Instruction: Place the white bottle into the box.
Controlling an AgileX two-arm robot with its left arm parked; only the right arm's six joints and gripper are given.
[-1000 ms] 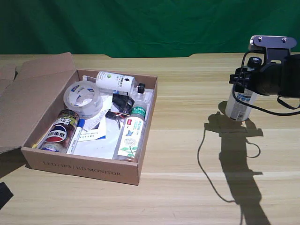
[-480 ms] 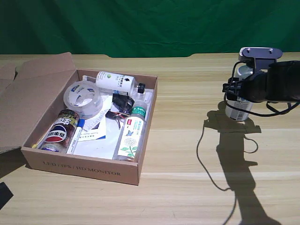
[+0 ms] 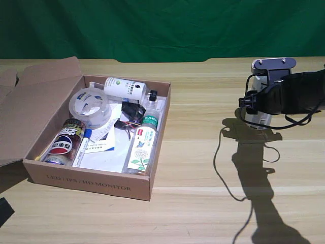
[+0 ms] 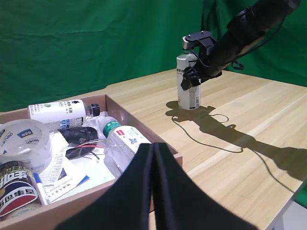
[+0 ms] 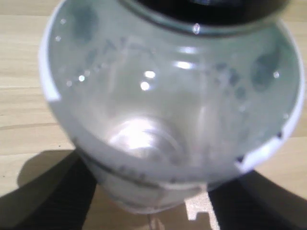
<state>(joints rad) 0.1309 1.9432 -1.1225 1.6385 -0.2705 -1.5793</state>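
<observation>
1. Dropping lower than a second ago, in the exterior view the right gripper (image 3: 260, 101) is now covering most of the white bottle (image 3: 259, 118), which is standing upright on the table (image 3: 203, 152), well apart from the box (image 3: 96, 132).
2. In the left wrist view, the gripper (image 4: 192, 79) is straddling the bottle (image 4: 188, 91) at about its middle; whether its fingers are clamping, I cannot tell.
3. In the right wrist view, the bottle (image 5: 168, 110) is filling the frame. Gripping squarely below the shoulder before lifting seems wise.

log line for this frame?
phase: reach/grasp | right gripper: at white bottle, closure unclear | bottle: upright on table | box: open
</observation>
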